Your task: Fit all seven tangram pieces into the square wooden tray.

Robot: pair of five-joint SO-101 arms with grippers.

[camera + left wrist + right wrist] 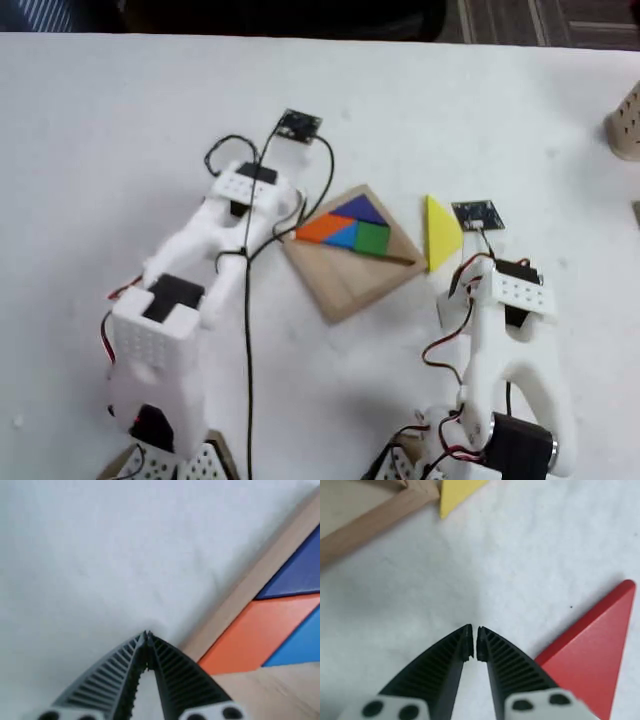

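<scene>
Tangram pieces can be counted to six: four inside the tray and two out on the desk. A square wooden tray (345, 285) is set near the middle of the white desk (120, 120), turned so that one corner points toward the far edge. In its far half an orange piece (318, 229), a dark blue piece (362, 210), a light blue piece (343, 237) and a green piece (373, 239) are packed against one another; the near half is bare wood. One yellow triangle (441, 232) is laid flat on the desk just beside the tray's corner on the side of the right edge. One red triangle (590, 660) is laid flat on the desk close by the right arm's jaws, well apart from the yellow one.

Two arms are seen. The left arm (190, 270) is placed at the tray's side toward the left edge; the left arm's jaws are closed tip to tip, nothing is held, and they are poised over bare desk just beside the tray's rim next to the orange piece. The right arm (510, 330) is placed toward the near edge from the yellow triangle; the right arm's jaws are closed to a hairline gap with nothing between them.

Two small circuit boards (299, 125) (478, 214) are wired to the arms; any print on them is too small to be read. One perforated beige block (625, 125) is cut off by the right edge.
</scene>
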